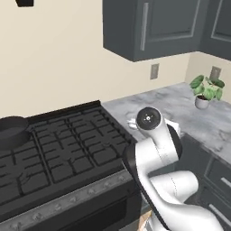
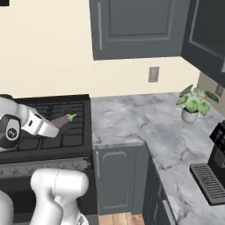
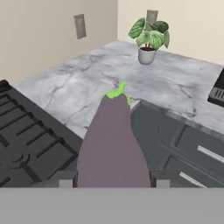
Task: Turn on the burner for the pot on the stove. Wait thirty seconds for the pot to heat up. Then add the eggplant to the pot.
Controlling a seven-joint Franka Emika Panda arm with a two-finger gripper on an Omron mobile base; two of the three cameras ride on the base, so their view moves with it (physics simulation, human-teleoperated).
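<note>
Two fingers: my gripper (image 3: 113,183) is clenched on the eggplant (image 3: 113,148), one finger at each side of its thick end.
Eggplant: purple, its green stem points away from my hand; in the right base view it (image 2: 61,120) is above the right part of the stove (image 2: 66,136).
Pot: dark, it (image 1: 12,131) sits on the far left burner (image 1: 20,142), well apart from my hand.
Counter: grey marble (image 2: 132,118), just beside the stove on the right.
Plant: small, in a white pot (image 3: 148,37), on the far counter near the wall.
</note>
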